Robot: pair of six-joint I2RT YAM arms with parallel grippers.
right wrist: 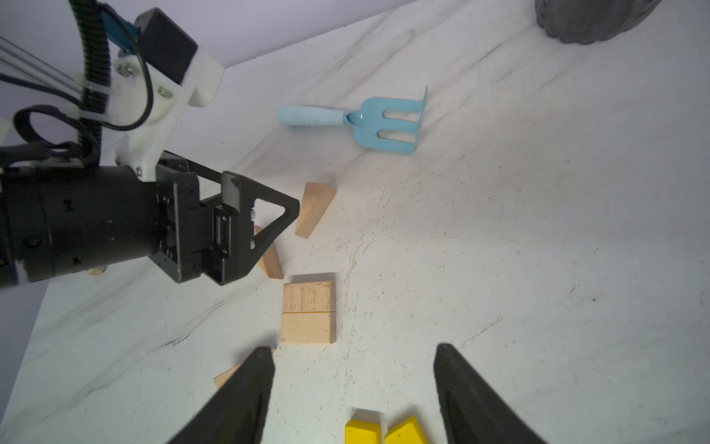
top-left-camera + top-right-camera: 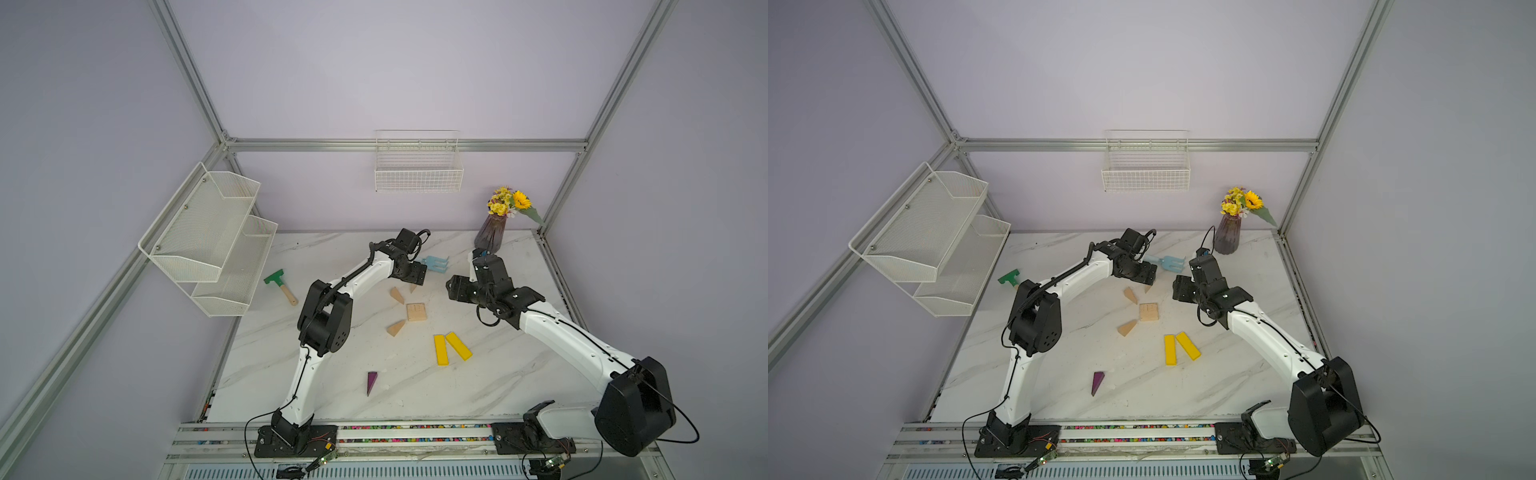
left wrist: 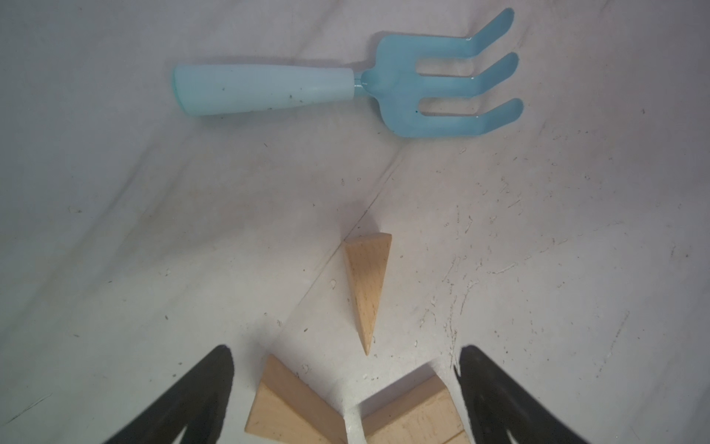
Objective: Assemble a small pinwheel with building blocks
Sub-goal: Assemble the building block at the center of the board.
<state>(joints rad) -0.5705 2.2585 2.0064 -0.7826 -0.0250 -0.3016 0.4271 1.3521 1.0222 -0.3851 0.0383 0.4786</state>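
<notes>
A light-blue toy rake (image 3: 345, 82) with three bent tines lies flat on the white marbled tabletop (image 3: 153, 230). A tan wooden wedge (image 3: 367, 286) lies well apart from it, thin tip toward the left gripper (image 3: 344, 353). The gripper's black fingers (image 3: 215, 384) stand wide apart. Between them show a second tan wedge (image 3: 284, 407) and a tan wooden block (image 3: 415, 413), both cut off by the frame edge.

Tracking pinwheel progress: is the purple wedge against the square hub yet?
No, in a top view the purple wedge lies alone toward the front of the table, well apart from the tan square hub.
</notes>
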